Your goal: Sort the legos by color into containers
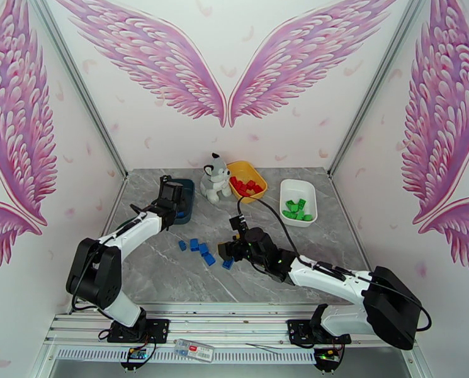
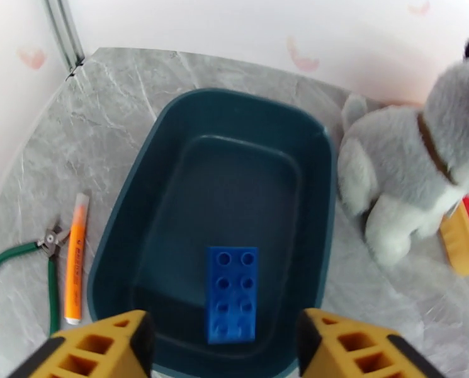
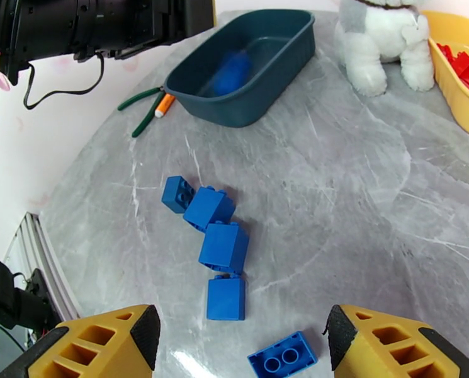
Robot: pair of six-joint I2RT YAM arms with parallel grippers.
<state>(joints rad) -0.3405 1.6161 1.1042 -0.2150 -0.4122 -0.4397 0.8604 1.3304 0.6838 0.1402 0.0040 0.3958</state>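
Grey marble table (image 2: 108, 108), blue lego (image 2: 233, 294) in teal tray (image 2: 140, 184) below left hand (image 2: 225, 340) (open, empty)

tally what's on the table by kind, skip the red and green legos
trays: 3, teal tray, yellow tray, white tray
blue legos: 6, 5 loose on the table, 1 brick in the teal tray
plush husky: 1
hand tools: 2, green-handled pliers, orange pen-shaped tool
total: 12

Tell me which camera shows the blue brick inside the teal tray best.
Left wrist: the blue brick lies flat in the teal tray, every stud sharp. The right wrist view shows it as a blue blur; from above, the left arm overlaps the tray.
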